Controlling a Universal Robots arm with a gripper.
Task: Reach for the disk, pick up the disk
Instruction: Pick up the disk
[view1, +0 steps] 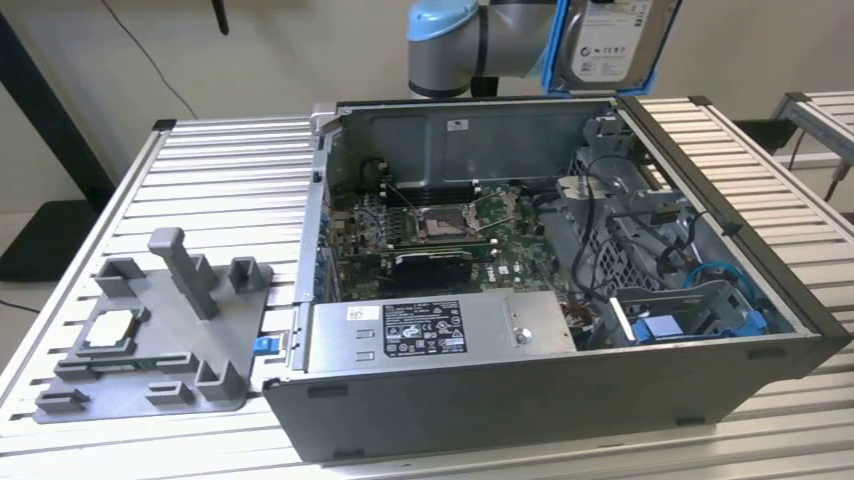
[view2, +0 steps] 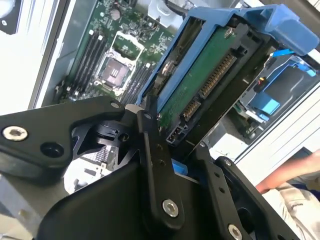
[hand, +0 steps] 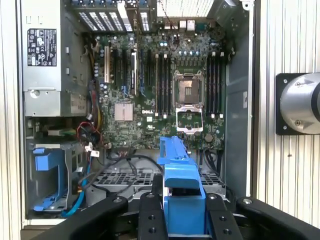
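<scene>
The disk (view1: 617, 40) hangs high above the open computer case (view1: 561, 390), at the top of the exterior view, its silver face and white label framed by a blue bracket. The second wrist view shows its green circuit-board side (view2: 200, 85) and the blue bracket (view2: 280, 25). In the first wrist view the bracket's blue edge (hand: 180, 175) stands between the black fingers (hand: 152, 217). My gripper (hand: 184, 215) is shut on the disk, its fingers (view2: 155, 165) pressing on both sides of the disk's upper end. The arm's base and shoulder show beside the disk.
Below lies the case with its motherboard (hand: 165, 95), power supply (view1: 427, 330) and a blue caddy (hand: 47, 180) in the drive bay. A grey fixture (view1: 147, 330) with a small silver chip (view1: 107, 330) sits on the slatted table (view1: 214, 180). A person's arm (view2: 295, 175) shows beside the case.
</scene>
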